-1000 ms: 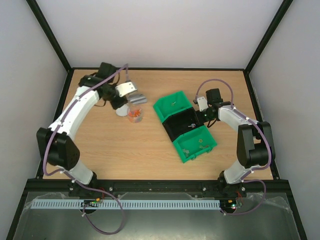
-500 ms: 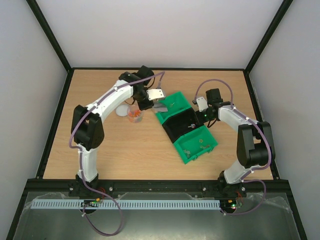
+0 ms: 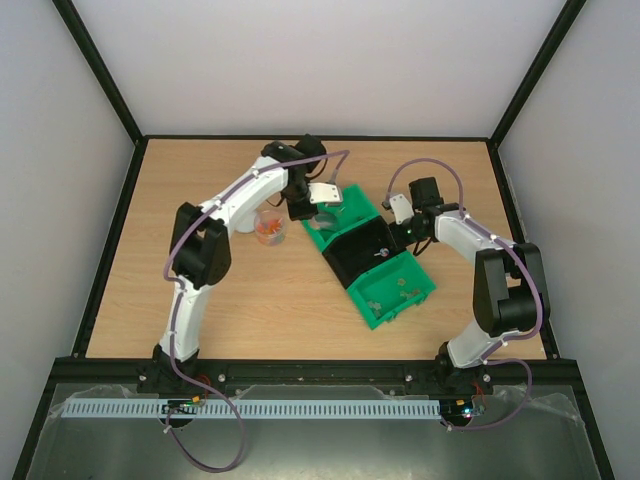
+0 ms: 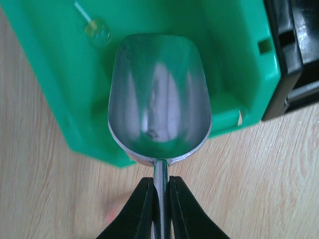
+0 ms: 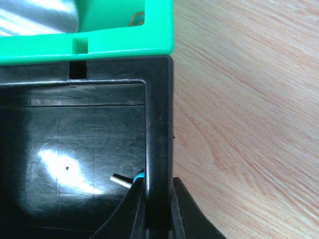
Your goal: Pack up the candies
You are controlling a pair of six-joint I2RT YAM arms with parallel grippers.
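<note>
Pinching the thin handle of the metal scoop (image 4: pixel 159 94), my left claw (image 4: pixel 160 191) is pressing both fingers tight on the stem just behind the bowl. The bowl is hanging over the floor of the far green bin (image 4: pixel 45 99), pointing toward twelve o'clock from my claw. It is looking nearly bare, with only a speck lying near its heel. One round sweet (image 4: pixel 97 32), clear and on a stick, is lying in that bin at about eleven o'clock of the scoop. My right claw (image 5: pixel 158 199) is pinching the side wall of the black bin (image 5: pixel 158 124), seemingly steadying the row of bins on the surface (image 5: pixel 239 124).

Seen from overhead, the candies (image 3: pixel 267 235) are showing mostly as an orange heap in the clear cup (image 3: pixel 276 222), at nine o'clock of the far green bin. A few more are lying in the near green bin (image 3: pixel 422 283), at five o'clock of the black one.

I am judging them light, hard, tiny and loose, apt to roll and bounce, and too small for my fingers to take one by one. So I am counting on lifting them by the scoopful, gripping the handle close to the bowl, keeping it level, and tipping slowly inside the bin walls so none is skipping out.
</note>
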